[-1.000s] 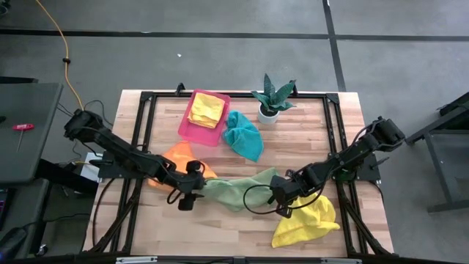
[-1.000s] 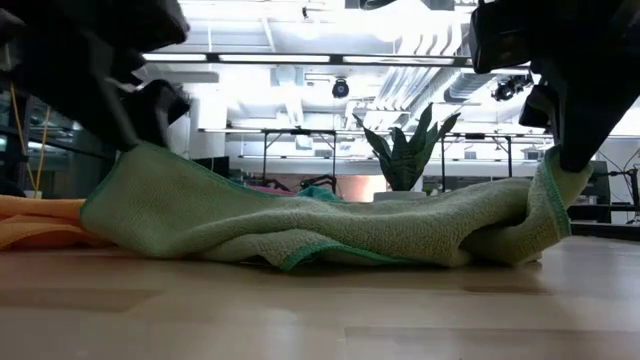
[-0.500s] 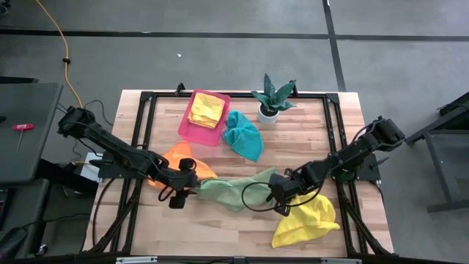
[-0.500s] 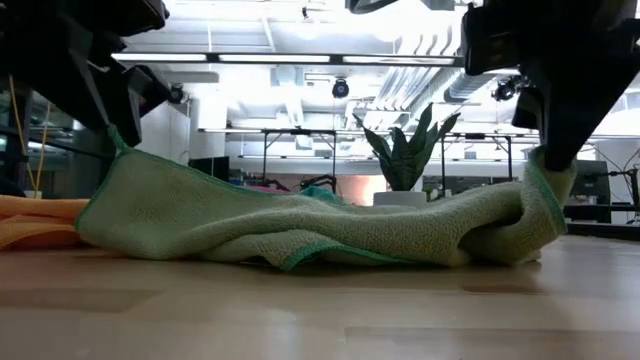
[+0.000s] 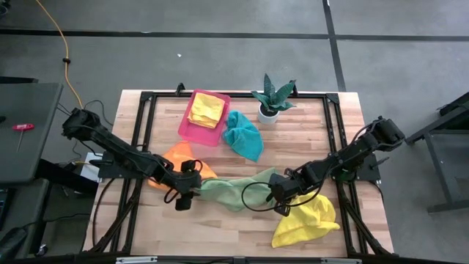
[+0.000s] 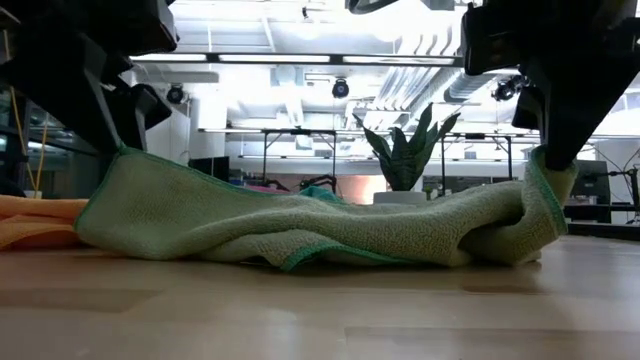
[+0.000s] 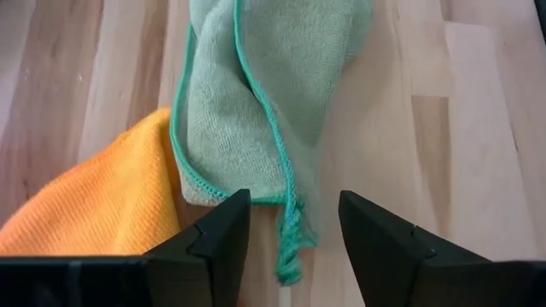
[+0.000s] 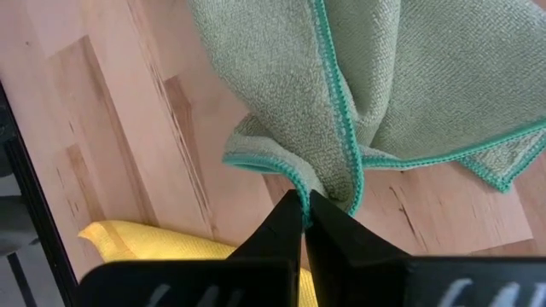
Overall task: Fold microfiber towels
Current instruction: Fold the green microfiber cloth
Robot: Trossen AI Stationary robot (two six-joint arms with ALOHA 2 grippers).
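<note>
The light green towel [image 5: 234, 192] lies crumpled across the middle of the table, between my two grippers. My left gripper [image 7: 293, 205] is open at its left end. Its fingers stand on either side of the towel's hemmed corner [image 7: 288, 243], which stands up beside the orange towel [image 7: 102, 205]. In the low view that corner [image 6: 122, 155] rises up to the gripper. My right gripper [image 8: 304, 200] is shut on the towel's right end [image 6: 545, 185]. A yellow towel [image 5: 304, 220] lies bunched just beyond it, near the front right. My left gripper has the towel's corner between its open fingers; I cannot tell whether either finger touches it. My right gripper pinches a gathered bunch at the towel's right end [image 8: 328, 183], several hemmed layers together, between its two fingers. The fingers slant down from above. That end is drawn up off the table [image 6: 548, 170]; the rest lies slack on the wood.
At the back stand a pink tray [image 5: 187, 132] holding a folded yellow towel [image 5: 206, 108], a teal towel [image 5: 243, 134] beside it, and a potted plant [image 5: 272, 99]. Bare wood lies along the front edge and at the back right.
My left gripper has shifted a little toward the table's left edge and come partway back. The green towel's left corner was drawn up into a point and has sunk slightly. The right end has stayed held up.
</note>
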